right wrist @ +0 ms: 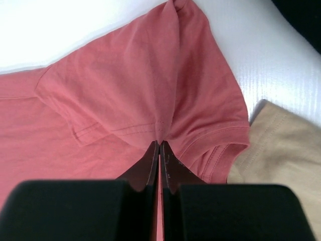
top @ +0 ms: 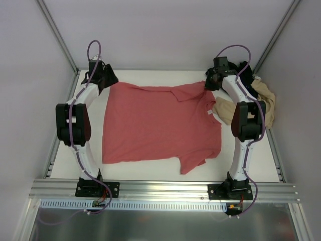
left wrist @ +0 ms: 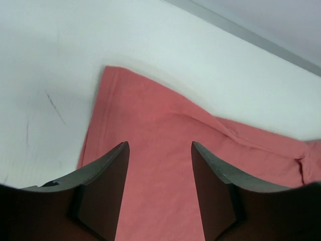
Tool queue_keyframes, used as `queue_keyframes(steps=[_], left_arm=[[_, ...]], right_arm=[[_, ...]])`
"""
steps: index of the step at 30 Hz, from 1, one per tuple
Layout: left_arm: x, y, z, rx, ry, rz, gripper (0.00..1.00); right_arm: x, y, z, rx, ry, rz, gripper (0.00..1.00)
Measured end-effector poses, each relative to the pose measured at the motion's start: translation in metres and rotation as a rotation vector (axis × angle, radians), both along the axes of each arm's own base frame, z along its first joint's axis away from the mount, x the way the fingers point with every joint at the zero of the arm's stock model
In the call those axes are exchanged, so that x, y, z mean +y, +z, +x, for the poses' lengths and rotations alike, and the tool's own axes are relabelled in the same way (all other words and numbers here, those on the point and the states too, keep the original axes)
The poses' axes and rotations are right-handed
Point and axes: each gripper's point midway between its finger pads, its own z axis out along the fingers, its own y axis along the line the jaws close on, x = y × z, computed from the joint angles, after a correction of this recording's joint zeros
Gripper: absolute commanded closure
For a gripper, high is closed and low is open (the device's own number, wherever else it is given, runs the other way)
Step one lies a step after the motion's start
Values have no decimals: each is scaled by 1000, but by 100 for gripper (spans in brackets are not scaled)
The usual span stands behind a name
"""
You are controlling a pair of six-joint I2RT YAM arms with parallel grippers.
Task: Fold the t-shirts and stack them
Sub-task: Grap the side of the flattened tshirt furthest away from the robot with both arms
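Red shirt (top: 160, 123) is pinched at upper right by the fully closed right gripper (right wrist: 159, 145), likely for pulling it flat, while left gripper (left wrist: 159, 146) is poised half-spread over the upper-left corner, nothing gripped.

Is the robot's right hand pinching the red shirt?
Yes, the right gripper is closed tight on a pulled-up fold of the coral-red t-shirt.
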Motion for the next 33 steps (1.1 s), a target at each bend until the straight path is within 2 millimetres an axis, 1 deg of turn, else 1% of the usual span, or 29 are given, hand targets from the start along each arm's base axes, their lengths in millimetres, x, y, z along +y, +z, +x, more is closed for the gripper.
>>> queue_keyframes(steps=[1, 3, 6, 8, 9, 10, 12, 14, 17, 19, 24, 27, 29, 33], left_arm=[[3, -4, 11, 5, -27, 8, 48], [7, -15, 27, 35, -81, 36, 48], [19, -25, 39, 94, -133, 107, 47], [23, -21, 48, 110, -158, 154, 47], [25, -21, 50, 126, -174, 177, 46], [26, -14, 58, 108, -181, 194, 46], [28, -8, 65, 97, -194, 222, 46], [30, -7, 65, 104, -205, 240, 46], [32, -18, 65, 132, -214, 259, 45], [33, -32, 65, 161, -221, 259, 45], [34, -79, 53, 272, -245, 232, 44], [37, -98, 46, 318, -255, 205, 44], [38, -103, 45, 328, -259, 193, 44], [39, -104, 45, 324, -270, 174, 44]], right_arm=[[1, 0, 0, 2, 0, 6, 99], [2, -1, -1, 4, 1, 15, 99], [4, -7, -3, 13, 1, 28, 99], [5, -15, -8, 35, 2, 34, 99], [5, -19, -11, 46, 1, 35, 100], [5, -22, -13, 54, 0, 36, 99], [6, -26, -15, 64, 0, 43, 100], [7, -26, -16, 65, 3, 50, 99], [8, -25, -15, 60, 6, 53, 100], [8, -25, -15, 60, 6, 54, 99], [8, -25, -14, 58, 7, 56, 100], [8, -25, -13, 56, 6, 57, 99], [8, -25, -13, 56, 5, 57, 99], [8, -25, -13, 56, 7, 59, 100]])
